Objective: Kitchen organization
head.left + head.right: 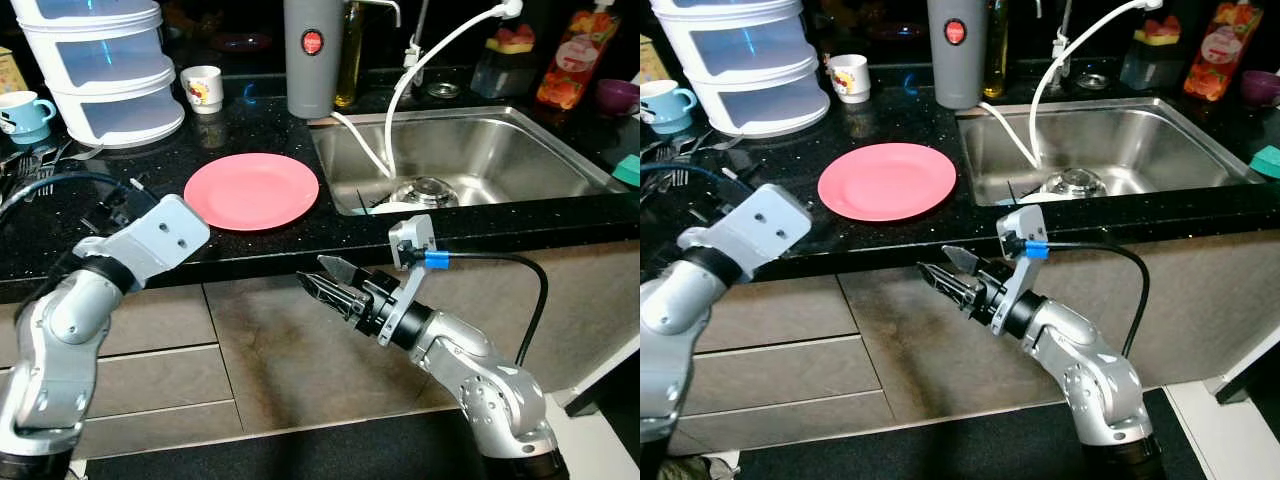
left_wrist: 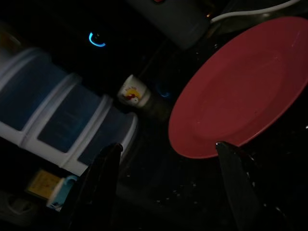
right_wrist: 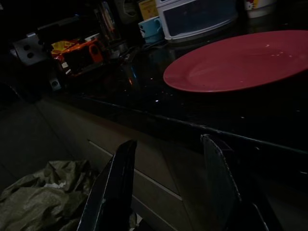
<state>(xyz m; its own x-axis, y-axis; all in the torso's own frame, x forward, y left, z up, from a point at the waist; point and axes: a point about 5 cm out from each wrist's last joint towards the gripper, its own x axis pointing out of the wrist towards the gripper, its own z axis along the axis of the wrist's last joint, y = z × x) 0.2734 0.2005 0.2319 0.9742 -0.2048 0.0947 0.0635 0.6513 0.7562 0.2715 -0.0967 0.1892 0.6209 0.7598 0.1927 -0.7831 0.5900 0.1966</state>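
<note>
Below the counter edge, the right gripper hangs with fingers parted, empty; the left gripper, spread wide, hovers empty near the plate.

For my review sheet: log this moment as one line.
pink plate on counter beside sink | left gripper open | right gripper open below counter edge

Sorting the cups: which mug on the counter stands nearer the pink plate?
The white cartoon-print mug, just behind the pink plate. The blue mug stands beyond the stacked white containers, at the counter's far left.
</note>
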